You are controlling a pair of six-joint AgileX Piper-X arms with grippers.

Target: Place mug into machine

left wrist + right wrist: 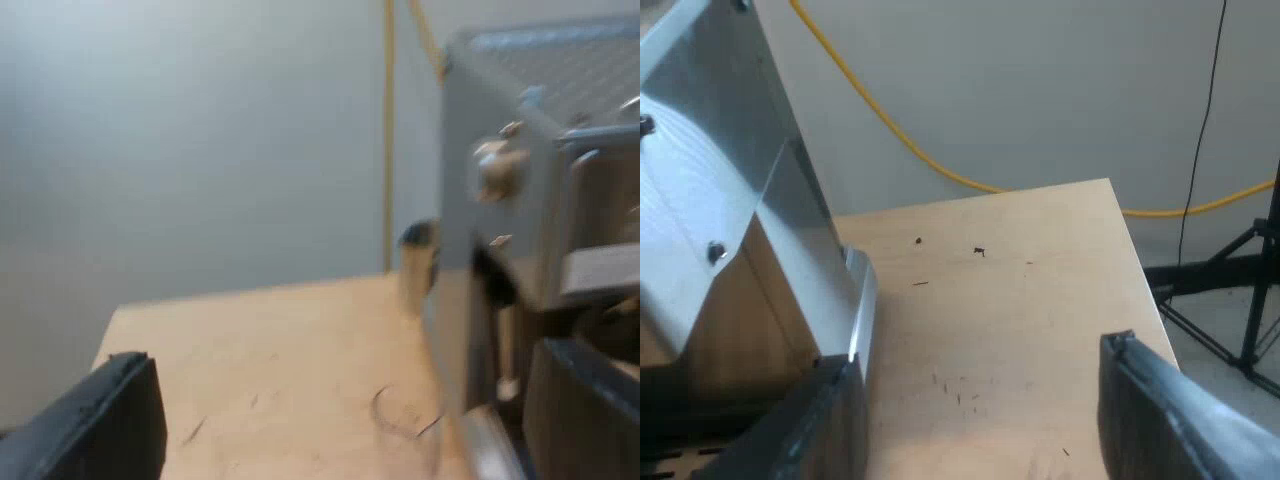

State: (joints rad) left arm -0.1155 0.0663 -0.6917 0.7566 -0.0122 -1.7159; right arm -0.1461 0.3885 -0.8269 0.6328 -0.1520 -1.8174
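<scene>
Left hand (340, 362) and right hand (980, 355) are hovering wide open by the coffee machine (700, 150), empty, ready for grabbing.

Right gripper (980, 430) hangs over the table (1020, 290), fingers spread wide with wood between them. Machine (730, 200) at its ten o'clock, yellow cable (890, 135) at twelve, tripod (1240, 300) at two.
</scene>
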